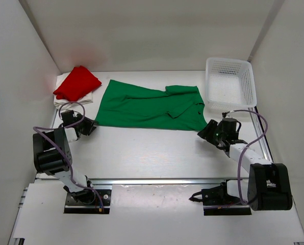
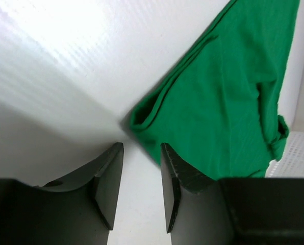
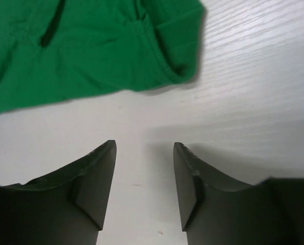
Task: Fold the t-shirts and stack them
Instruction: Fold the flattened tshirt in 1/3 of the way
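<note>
A green t-shirt (image 1: 149, 106) lies folded lengthwise across the back of the table, also seen as the green t-shirt (image 2: 228, 97) and the green t-shirt (image 3: 91, 46). A folded red t-shirt (image 1: 77, 83) rests on a folded white t-shirt (image 1: 73, 97) at the back left. My left gripper (image 1: 90, 126) sits at the green shirt's near left corner, open, and in its wrist view the shirt's corner reaches between the fingertips. My right gripper (image 1: 205, 132) is open just off the near right corner; between the right gripper (image 3: 144, 145) fingers lies only table.
A white mesh basket (image 1: 230, 81) stands at the back right, close to the green shirt's right end. White walls enclose the table on three sides. A metal rail (image 1: 157, 180) runs along the near edge by the arm bases.
</note>
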Controlling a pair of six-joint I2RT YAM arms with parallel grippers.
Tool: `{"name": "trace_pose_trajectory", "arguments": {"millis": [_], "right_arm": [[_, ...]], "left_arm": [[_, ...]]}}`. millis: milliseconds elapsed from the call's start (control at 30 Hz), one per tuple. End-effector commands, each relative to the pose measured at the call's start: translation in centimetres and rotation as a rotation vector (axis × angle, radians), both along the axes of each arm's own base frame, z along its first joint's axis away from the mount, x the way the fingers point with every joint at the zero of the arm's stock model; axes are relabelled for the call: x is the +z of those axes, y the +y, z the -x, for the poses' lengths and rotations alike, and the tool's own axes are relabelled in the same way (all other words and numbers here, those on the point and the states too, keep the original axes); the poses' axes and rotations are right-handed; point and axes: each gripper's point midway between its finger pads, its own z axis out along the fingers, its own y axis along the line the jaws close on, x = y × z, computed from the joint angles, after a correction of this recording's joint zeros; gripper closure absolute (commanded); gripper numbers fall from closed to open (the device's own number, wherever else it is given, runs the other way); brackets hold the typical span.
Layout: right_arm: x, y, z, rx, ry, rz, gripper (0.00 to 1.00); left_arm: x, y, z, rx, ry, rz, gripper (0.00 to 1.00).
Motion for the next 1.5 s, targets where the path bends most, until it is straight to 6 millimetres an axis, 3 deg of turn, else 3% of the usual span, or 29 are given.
{"name": "trace_pose_trajectory", "arguments": {"millis": [0, 67, 233, 567, 800, 867, 1033, 1200, 1267, 1300, 1400, 1433, 1467], "right_arm": [[0.7, -0.4, -1.7, -0.038, -0.085, -0.035, 0.52], [-0.5, -1.4, -2.0, -0.074, -0.059, -0.038, 0.50], [-1.3, -2.4, -4.1, -0.139, -0.051, -0.068, 0.48], [-2.9, -3.1, -6.9, -0.194, 0.000, -0.071, 0.49], [-3.0, -3.4, -7.9, -0.230, 0.009, -0.075, 0.74], [-2.3, -3.5, -9.0, -0.226, -0.004, -0.071, 0.77], [-1.7, -3.0, -9.3, -0.209, -0.017, -0.081, 0.98], [-0.5, -2.6, -8.6, -0.190, -0.043, -0.076, 1.00], [0.2, -2.0, -8.0, -0.164, -0.058, -0.076, 1.00], [1.2, -1.6, -7.5, -0.143, -0.078, -0.067, 1.00], [4.3, -1.1, -6.1, -0.122, -0.128, -0.031, 1.00], [4.6, -1.1, -5.7, -0.117, -0.130, -0.020, 1.00], [6.3, -1.0, -5.2, -0.108, -0.162, 0.000, 1.00]], "left_arm": [[-0.6, -0.1, -1.2, 0.035, -0.018, 0.029, 0.54], [-0.3, -0.3, -2.3, 0.041, -0.042, 0.042, 0.58], [-0.6, -0.8, -3.5, 0.033, -0.047, 0.042, 0.70], [-1.2, -0.4, -4.3, 0.026, -0.062, 0.061, 0.78], [-0.2, 0.6, -5.3, 0.011, -0.076, 0.002, 0.91], [0.0, 0.8, -5.6, 0.012, -0.083, -0.021, 0.94], [0.3, 1.4, -5.5, 0.027, -0.094, -0.029, 1.00], [1.3, 0.8, -5.2, 0.029, -0.135, -0.012, 1.00], [4.0, 0.7, -5.7, 0.014, -0.185, -0.023, 1.00], [4.2, 0.4, -5.4, -0.002, -0.175, -0.031, 1.00], [10.6, -0.4, -6.0, -0.065, -0.298, -0.083, 1.00], [11.5, -0.6, -5.6, -0.092, -0.302, -0.097, 1.00], [14.5, -1.1, -5.8, -0.131, -0.366, -0.112, 1.00]]}}
